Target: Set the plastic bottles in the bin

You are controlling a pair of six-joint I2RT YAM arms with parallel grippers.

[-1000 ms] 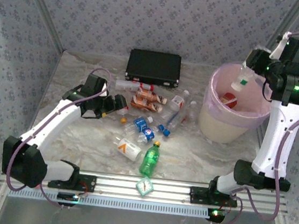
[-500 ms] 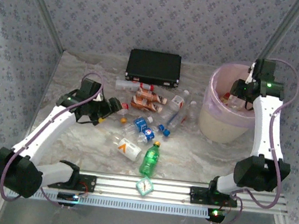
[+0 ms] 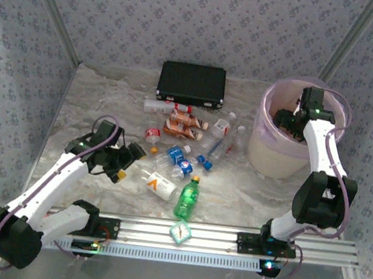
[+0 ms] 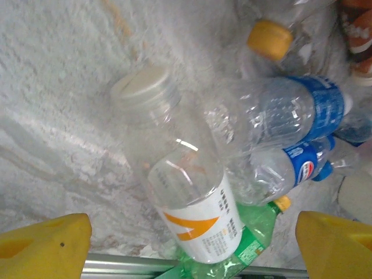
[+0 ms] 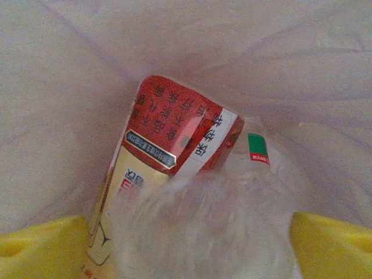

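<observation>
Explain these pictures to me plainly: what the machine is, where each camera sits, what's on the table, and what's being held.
Two white robot arms are bolted to a table's near edge. One camera looks down from above; one rides on each wrist, its yellow fingertips at the bottom corners. The left pincer is open over loose bottles, among them a clear orange-labelled one. A black case lies behind them. The right pincer reaches into the bin, above a red-labelled bottle and a blurred clear one; whether it grips that is unclear.
</observation>
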